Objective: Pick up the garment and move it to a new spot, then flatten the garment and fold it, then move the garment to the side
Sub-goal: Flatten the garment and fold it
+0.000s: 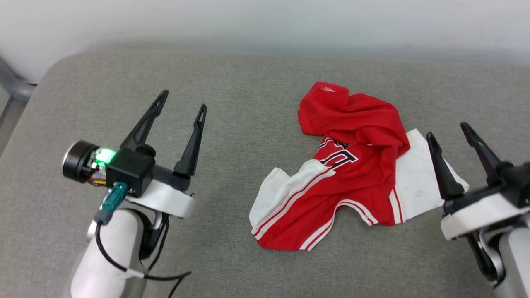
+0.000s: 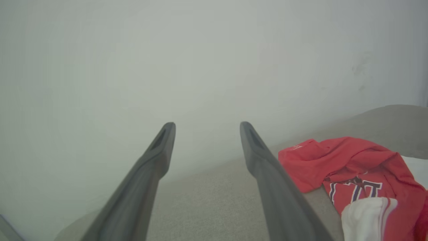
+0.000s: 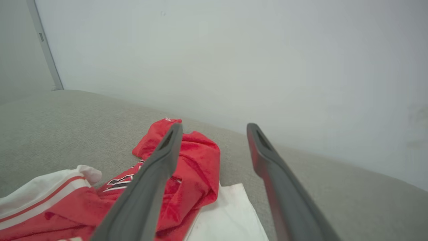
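Note:
The garment (image 1: 352, 174), a red jersey with white sleeve panels and striped trim, lies crumpled right of centre on the grey cushioned surface (image 1: 232, 124). Part of its black lettering shows. My left gripper (image 1: 183, 100) hovers open well to the left of it, nothing between its fingers. My right gripper (image 1: 448, 129) is open well above the table, at the jersey's white right sleeve edge in the head view. In the left wrist view the garment (image 2: 361, 174) lies at the lower right, beside the gripper (image 2: 207, 125). In the right wrist view the garment (image 3: 197, 170) lies under and left of the open gripper (image 3: 214, 126).
A pale wall (image 1: 265, 20) runs along the far edge of the grey surface. A grey metal post (image 1: 12, 87) stands at the far left corner. Bare cushion stretches left of the jersey and in front of it.

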Robot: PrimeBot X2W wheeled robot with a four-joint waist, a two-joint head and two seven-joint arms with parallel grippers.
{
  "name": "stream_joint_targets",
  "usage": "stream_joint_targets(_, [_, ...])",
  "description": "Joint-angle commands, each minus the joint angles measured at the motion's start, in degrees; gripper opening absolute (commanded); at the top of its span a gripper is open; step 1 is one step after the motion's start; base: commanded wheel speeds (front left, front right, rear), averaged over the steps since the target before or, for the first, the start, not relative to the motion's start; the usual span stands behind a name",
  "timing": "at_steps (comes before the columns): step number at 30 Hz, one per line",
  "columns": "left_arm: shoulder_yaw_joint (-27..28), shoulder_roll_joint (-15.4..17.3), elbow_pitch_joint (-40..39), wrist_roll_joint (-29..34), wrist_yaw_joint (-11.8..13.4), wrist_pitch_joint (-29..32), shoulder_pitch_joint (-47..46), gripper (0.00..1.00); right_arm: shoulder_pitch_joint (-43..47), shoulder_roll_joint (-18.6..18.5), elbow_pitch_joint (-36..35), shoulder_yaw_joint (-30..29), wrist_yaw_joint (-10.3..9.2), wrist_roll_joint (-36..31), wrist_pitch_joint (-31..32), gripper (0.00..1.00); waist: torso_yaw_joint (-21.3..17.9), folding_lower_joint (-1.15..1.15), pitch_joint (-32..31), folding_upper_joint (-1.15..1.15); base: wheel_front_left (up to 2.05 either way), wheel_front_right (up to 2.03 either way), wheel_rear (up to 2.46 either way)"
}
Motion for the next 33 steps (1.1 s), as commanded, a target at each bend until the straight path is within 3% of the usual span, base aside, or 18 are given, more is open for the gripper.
stream_joint_targets(1, [-1.1, 1.4, 1.6, -1.2, -0.4, -0.1, -2.5, 1.00, 3.7, 2.3, -3.0, -2.8, -0.06, -1.7, -0.2, 1.00, -1.1, 0.00, -0.6, 0.00, 0.00, 0.00, 0.00])
stream_joint_targets(4, [-4.2, 3.9, 4.5, -3.8, -0.7, 1.3, -6.2, 1.00, 9.0, 5.3, -6.8, -6.3, -0.07, -3.4, -0.1, 1.00, -2.2, 0.00, -1.0, 0.00, 0.00, 0.00, 0.00])
stream_joint_targets(8, [-12.6, 9.0, 5.9, -10.5, -0.8, 7.1, -11.9, 1.00, 13.2, 7.8, -9.1, -8.4, -0.06, -5.9, -0.2, 1.00, -3.7, 0.00, -1.2, 0.00, 0.00, 0.00, 0.00])
stream_joint_targets(17, [-30.3, 17.3, 6.1, -30.6, -0.8, 34.7, -23.3, 1.00, 14.5, 9.8, -10.1, -8.6, -0.07, -8.3, -0.2, 1.00, -6.1, 0.00, -0.9, 0.00, 0.00, 0.00, 0.00])
stream_joint_targets(24, [-42.9, 19.1, 8.2, -41.6, -0.8, 50.4, -30.4, 1.00, 12.2, 10.0, -10.1, -7.7, -0.06, -8.9, -0.2, 1.00, -7.8, 0.00, 0.7, 0.00, 0.00, 0.00, 0.00])
stream_joint_targets(28, [-49.1, 19.1, 11.7, -44.2, -0.8, 53.7, -33.4, 1.00, 11.0, 10.3, -10.0, -6.8, -0.06, -9.2, -0.2, 1.00, -9.0, 0.00, 2.1, 0.00, 0.00, 0.00, 0.00])
stream_joint_targets(33, [-55.3, 17.8, 17.4, -45.4, -0.8, 53.1, -35.8, 1.00, 9.4, 10.8, -9.8, -6.2, -0.06, -9.5, -0.2, 1.00, -10.5, 0.00, 4.1, 0.00, 0.00, 0.00, 0.00])
